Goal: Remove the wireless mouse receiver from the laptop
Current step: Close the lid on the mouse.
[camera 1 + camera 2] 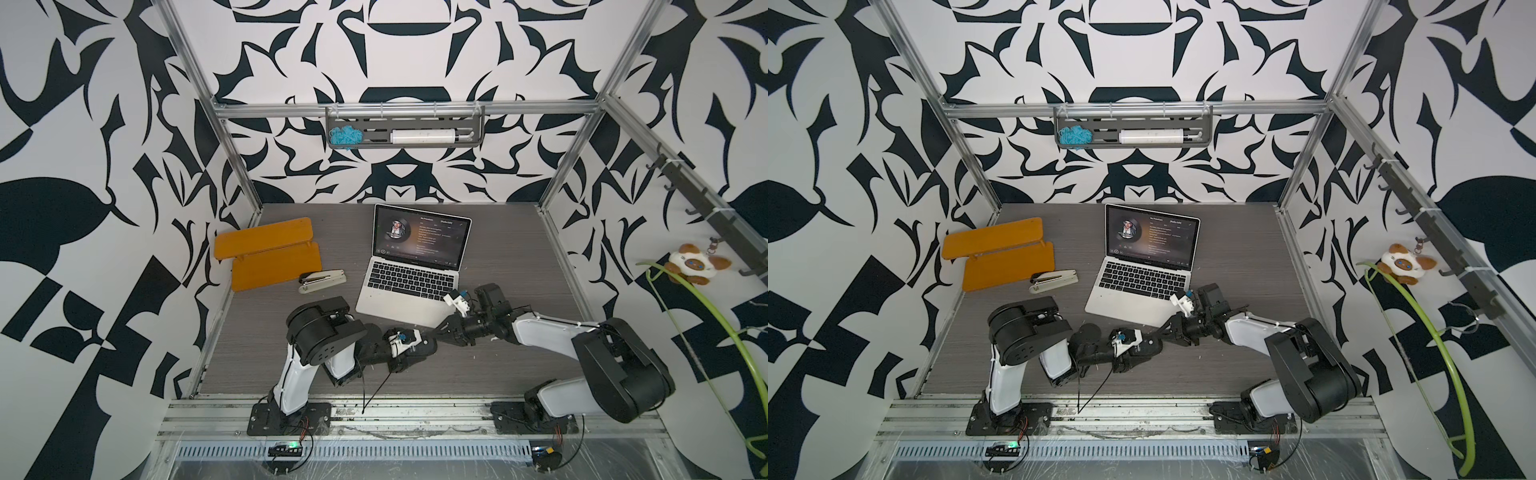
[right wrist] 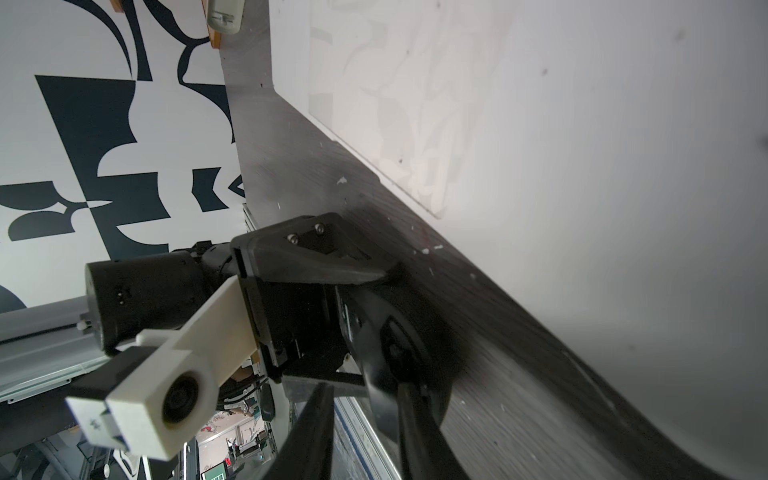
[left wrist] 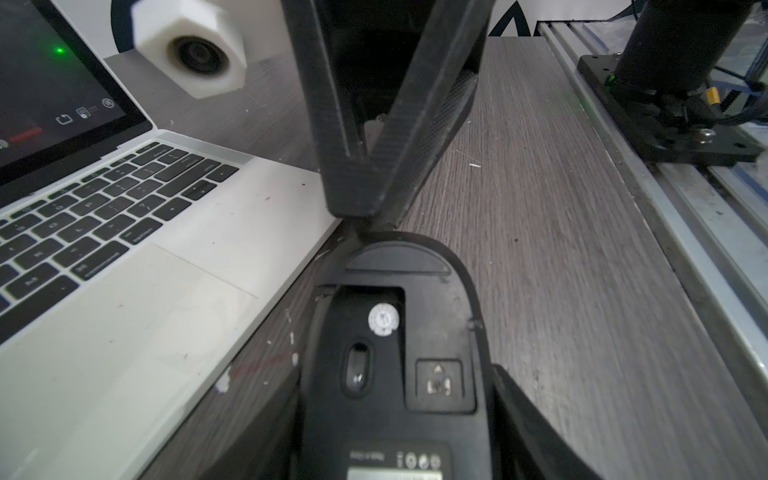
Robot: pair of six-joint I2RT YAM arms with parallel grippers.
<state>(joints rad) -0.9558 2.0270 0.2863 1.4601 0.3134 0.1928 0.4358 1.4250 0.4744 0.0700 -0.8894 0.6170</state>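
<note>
Grey table [image 1: 457, 374], laptop [image 1: 374, 301], left gripper [image 3: 397, 370] clasping mouse [image 3: 399, 270]

Bright, even light fills both top views, soft shadows on the worktop [image 1: 507, 257] beside the laptop [image 1: 409, 276]; edges bow fisheye-like. Wrist views run dimmer; the mouse [image 3: 436, 316] nearest the lens blurs.

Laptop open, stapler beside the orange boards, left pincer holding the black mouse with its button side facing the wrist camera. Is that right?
Not quite. The left pincer holds the mouse with its underside facing the wrist camera: the left wrist view shows the sensor window and label. The laptop is open, and the stapler does lie beside the orange boards.
</note>
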